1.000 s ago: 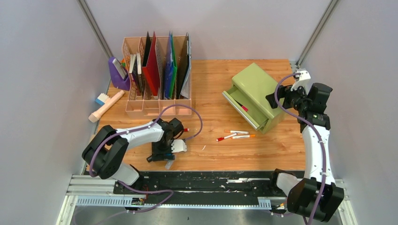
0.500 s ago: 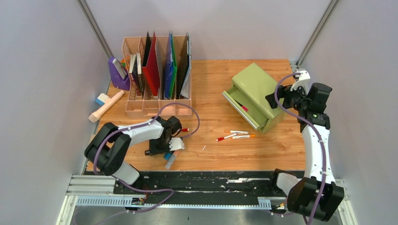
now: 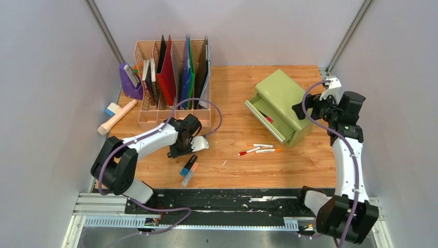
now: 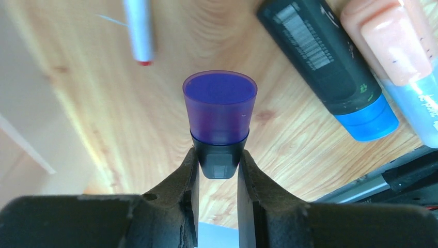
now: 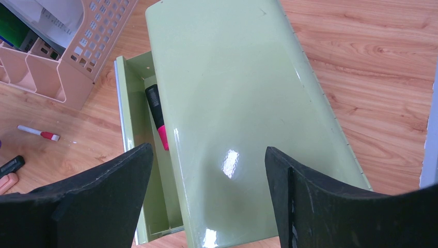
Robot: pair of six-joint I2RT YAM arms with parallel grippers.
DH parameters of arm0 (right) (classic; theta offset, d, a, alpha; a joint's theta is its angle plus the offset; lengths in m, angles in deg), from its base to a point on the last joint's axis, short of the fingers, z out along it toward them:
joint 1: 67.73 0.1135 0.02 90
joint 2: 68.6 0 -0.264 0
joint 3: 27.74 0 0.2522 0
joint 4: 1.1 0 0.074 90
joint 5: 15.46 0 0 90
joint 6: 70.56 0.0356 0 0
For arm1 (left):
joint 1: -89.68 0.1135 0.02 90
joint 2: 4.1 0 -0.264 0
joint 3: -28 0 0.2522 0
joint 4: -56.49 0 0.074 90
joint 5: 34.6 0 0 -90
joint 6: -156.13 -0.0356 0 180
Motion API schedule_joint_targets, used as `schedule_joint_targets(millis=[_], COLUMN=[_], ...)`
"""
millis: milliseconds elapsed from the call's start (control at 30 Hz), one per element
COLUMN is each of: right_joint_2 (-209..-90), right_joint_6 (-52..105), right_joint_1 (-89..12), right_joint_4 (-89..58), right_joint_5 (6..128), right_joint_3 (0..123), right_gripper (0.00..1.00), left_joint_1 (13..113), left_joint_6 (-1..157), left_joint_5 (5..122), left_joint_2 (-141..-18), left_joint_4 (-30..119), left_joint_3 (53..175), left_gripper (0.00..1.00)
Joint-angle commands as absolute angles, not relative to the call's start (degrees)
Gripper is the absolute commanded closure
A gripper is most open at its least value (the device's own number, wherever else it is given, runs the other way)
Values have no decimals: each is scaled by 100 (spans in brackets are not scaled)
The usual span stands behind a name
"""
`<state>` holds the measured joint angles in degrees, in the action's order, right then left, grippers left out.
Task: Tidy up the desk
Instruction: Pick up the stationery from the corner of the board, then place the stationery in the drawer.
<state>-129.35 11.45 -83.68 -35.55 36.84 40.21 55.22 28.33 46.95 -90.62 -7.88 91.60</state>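
Left pincer (image 4: 217,157) grips a purple-capped marker (image 4: 220,106) lengthwise, seemingly clear of the counter (image 3: 248,173) spread beneath. The open drawer (image 3: 264,121) lies at 3 o'clock, nearer the wide-open, empty right pincer (image 5: 206,152).

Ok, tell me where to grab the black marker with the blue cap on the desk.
I'd grip the black marker with the blue cap on its black barrel, away from the cap, coming straight down and closing across its width. It lies flat on the wooden desk, and the peach and pale blue highlighter alongside leaves more room there.
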Motion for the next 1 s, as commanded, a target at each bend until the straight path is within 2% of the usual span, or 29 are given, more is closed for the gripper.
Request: schedule_joint_targets(millis=[0,233,367,700,967], right_joint_2=[-12901,-12872,-12831,-12865,-12900], right_joint_6=[1159,1153,1148,1190,1341], right_joint_1=[-8386,-8389,-8390,-8390,-8425], right_joint_4=[-3482,-3482,-3480,-3506,-3509], right_joint_5=[3538,3550,3605,4052,4473], right_joint_3=[4007,4014,4016,4064,4112], right_gripper=[19,19,19,20,20], left_joint_1=[5534,5440,5034,4005,3432], left_joint_6=[2900,2800,2560,1093,-522], left_joint_5=[4825,5006,4587,3753,3427], left_joint_2=[-8771,-9053,-9546,-11350,-12302], left_joint_4=[-1131,-1607,-1637,-552,802], left_joint_3=[9901,11514,12800,15292,15853], left_gripper=[94,97,97,97,99])
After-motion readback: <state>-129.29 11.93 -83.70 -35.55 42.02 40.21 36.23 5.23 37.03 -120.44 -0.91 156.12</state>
